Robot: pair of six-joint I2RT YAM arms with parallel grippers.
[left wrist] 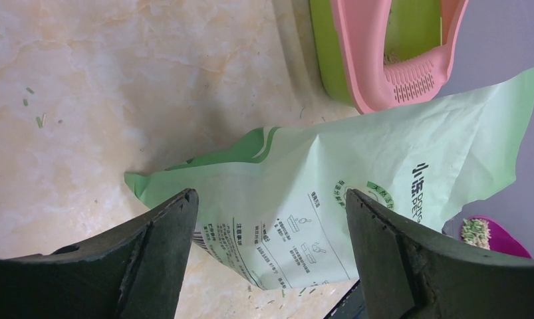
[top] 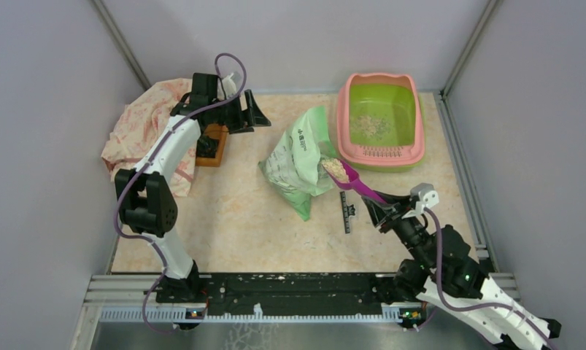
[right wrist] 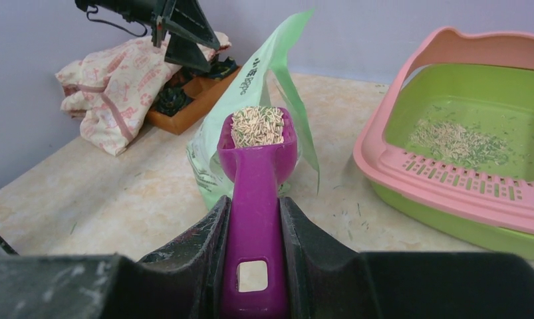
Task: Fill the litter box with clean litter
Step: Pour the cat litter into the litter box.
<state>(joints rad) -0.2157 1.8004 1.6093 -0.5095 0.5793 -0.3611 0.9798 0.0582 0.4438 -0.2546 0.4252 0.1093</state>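
Observation:
The litter box (top: 381,154), pink-rimmed with a lime-green basin, stands at the back right. A thin patch of clean litter (top: 370,125) lies on its floor, also seen in the right wrist view (right wrist: 450,139). My right gripper (top: 381,208) is shut on the handle of a purple scoop (right wrist: 254,199). The scoop's bowl is heaped with clean litter (right wrist: 257,126) and hovers at the mouth of the light green bag (top: 301,157), short of the box's slotted ledge (right wrist: 450,183). My left gripper (left wrist: 270,199) hangs open above the bag's far-left side and holds nothing.
A crumpled pink printed cloth (top: 147,124) and a small brown wooden tray (top: 213,142) sit at the back left under the left arm. A black strip (top: 345,211) lies on the table by the right gripper. Grey walls close in the table.

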